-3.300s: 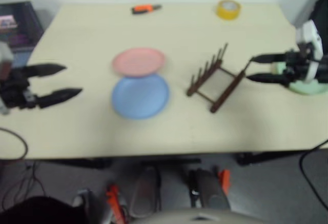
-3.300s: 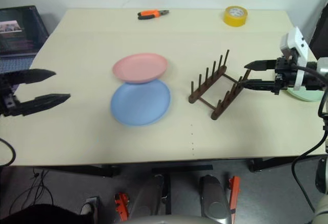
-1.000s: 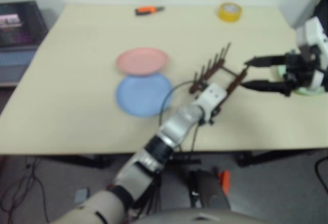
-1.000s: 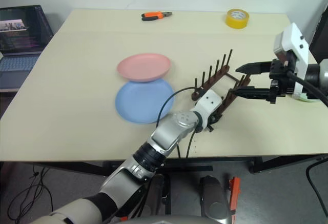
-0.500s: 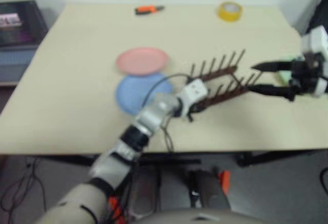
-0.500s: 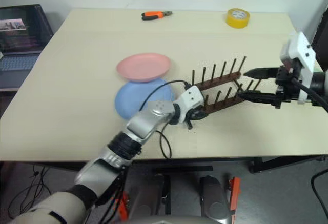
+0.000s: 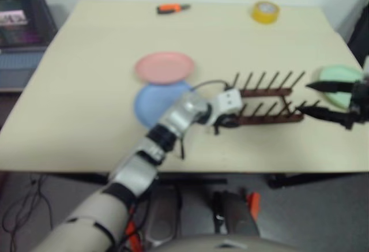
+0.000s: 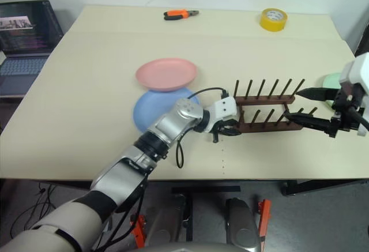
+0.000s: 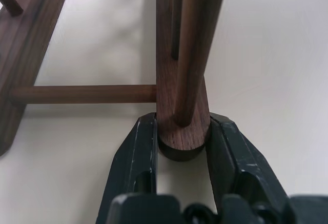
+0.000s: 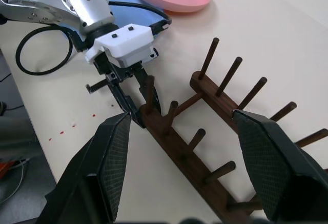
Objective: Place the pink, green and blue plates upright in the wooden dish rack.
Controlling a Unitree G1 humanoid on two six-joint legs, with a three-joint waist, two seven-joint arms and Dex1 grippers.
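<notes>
The rack [image 8: 267,112] lies on the desk [image 8: 86,90], right of the middle, with its two rails running left to right and its pegs pointing up. The left gripper [image 8: 229,126] holds the left end of the near rail: in the left wrist view its two fingers [image 9: 136,155] press on both sides of the rounded end of this rail. The right gripper [image 8: 311,105] hangs at the right end of the rack with its fingers wide apart, and they hold nothing. Behind it, at the right edge of the desk, lies the green plate [image 7: 340,83]. The pink plate [image 8: 166,74] lies flat left of the rack, and its near edge rests over the far edge of the blue plate [image 8: 151,111]. The left arm partly covers the blue plate. At the far edge of the desk lie orange pliers [image 8: 181,14] and a yellow tape roll [image 8: 272,18]. A laptop [image 8: 23,33] stands left of the desk.
</notes>
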